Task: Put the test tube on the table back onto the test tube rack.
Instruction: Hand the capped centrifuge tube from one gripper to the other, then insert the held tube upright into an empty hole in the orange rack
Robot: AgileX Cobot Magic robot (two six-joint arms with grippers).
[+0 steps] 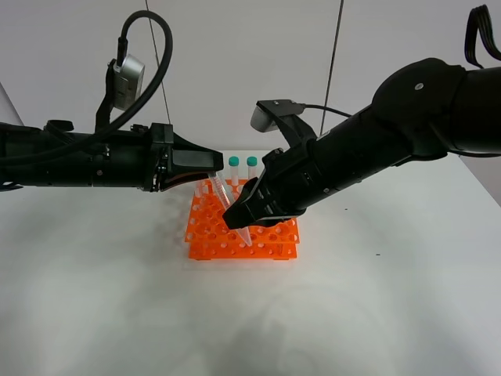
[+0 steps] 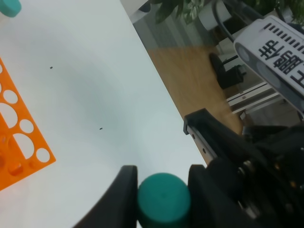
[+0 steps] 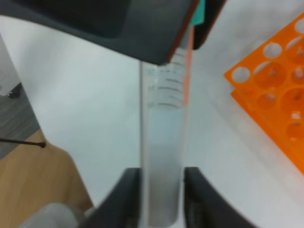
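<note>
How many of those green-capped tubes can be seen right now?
3. Two tubes stand at the rack's back. A third hangs tilted over the rack, gripped by both arms' jaws. Others may hide behind the arms.

High view: test tube [image 1: 218, 188] shows only a clear upper stretch and its pointed tip; its top end sits hidden inside the left gripper [image 1: 213, 168], its middle behind the right gripper [image 1: 239, 218]; that gripper also covers part of the test tube rack [image 1: 205, 229]; two capped tubes [image 1: 233, 162] at the rack's back have their lower ends hidden. Left wrist view: teal cap [image 2: 164, 199] cut by the frame edge, tube body unseen; another cap [image 2: 8, 5] clipped at a corner. Right wrist view: tube blurred, tip cut off; cannot tell whether the right fingers [image 3: 121, 199] press it.
</note>
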